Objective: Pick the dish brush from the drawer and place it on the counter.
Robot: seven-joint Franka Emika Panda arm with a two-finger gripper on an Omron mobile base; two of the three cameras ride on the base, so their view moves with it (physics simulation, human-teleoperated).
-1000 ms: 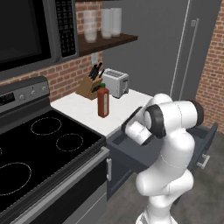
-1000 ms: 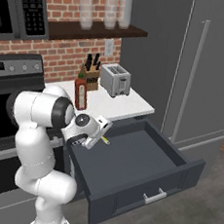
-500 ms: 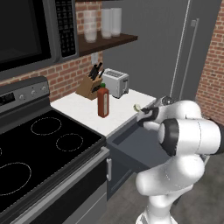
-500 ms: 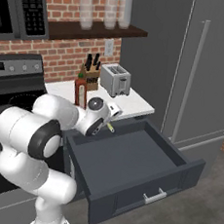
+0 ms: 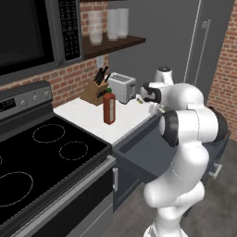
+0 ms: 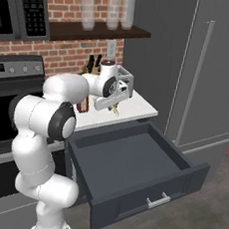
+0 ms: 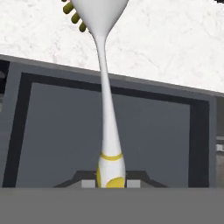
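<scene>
My gripper (image 7: 110,181) is shut on the dish brush (image 7: 105,109) at its yellow handle end. The whitish head points away from me and hangs over the white speckled counter (image 7: 175,39). Below the shaft lies the open dark-grey drawer (image 7: 52,127), with nothing visible inside. From the right base camera, the gripper (image 6: 115,105) holds the brush (image 6: 116,108) just above the counter (image 6: 137,107) near its front edge, behind the drawer (image 6: 137,159). The left base camera shows the gripper (image 5: 141,97) with the brush tip (image 5: 139,98) over the counter (image 5: 88,118), beside the toaster.
A red sauce bottle (image 5: 109,106), a knife block (image 5: 95,89) and a silver toaster (image 5: 122,86) stand on the counter. The black stovetop (image 5: 41,152) lies to the left. A tall grey fridge (image 6: 206,71) stands right of the counter. A shelf holding glasses (image 5: 109,25) hangs above.
The arm has lifted the brush out of the drawer and swung it up and back, so it now hangs over the counter's front edge. The gripper stayed shut on it.
</scene>
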